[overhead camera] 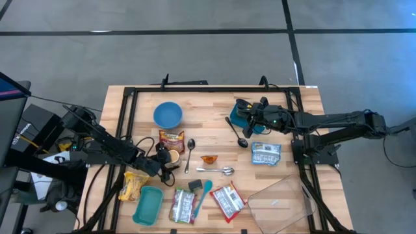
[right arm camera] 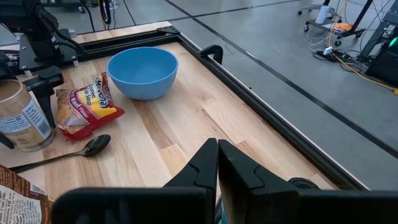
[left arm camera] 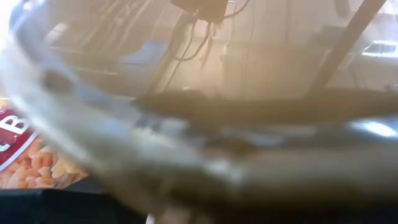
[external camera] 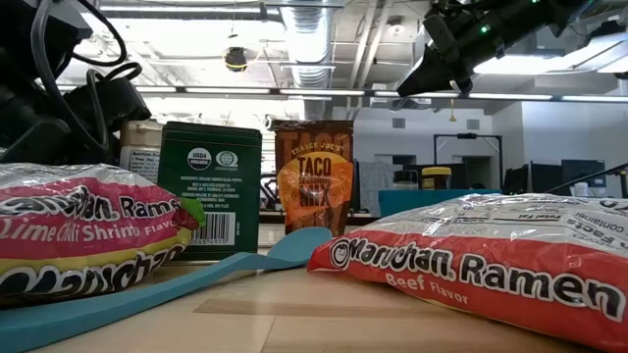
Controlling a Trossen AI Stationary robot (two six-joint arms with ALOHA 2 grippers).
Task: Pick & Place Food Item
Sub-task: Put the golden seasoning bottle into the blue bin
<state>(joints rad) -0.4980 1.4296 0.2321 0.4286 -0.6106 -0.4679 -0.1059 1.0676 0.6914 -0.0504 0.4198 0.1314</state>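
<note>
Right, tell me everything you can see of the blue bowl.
The blue bowl is round, plain and smooth, plastic by the look of it, a mid blue inside and out. It stands upright on the wooden table near the far edge, on the left arm's side, and looks empty in the right wrist view. Nothing touches it. A soup packet lies just nearer, apart from its rim.
</note>
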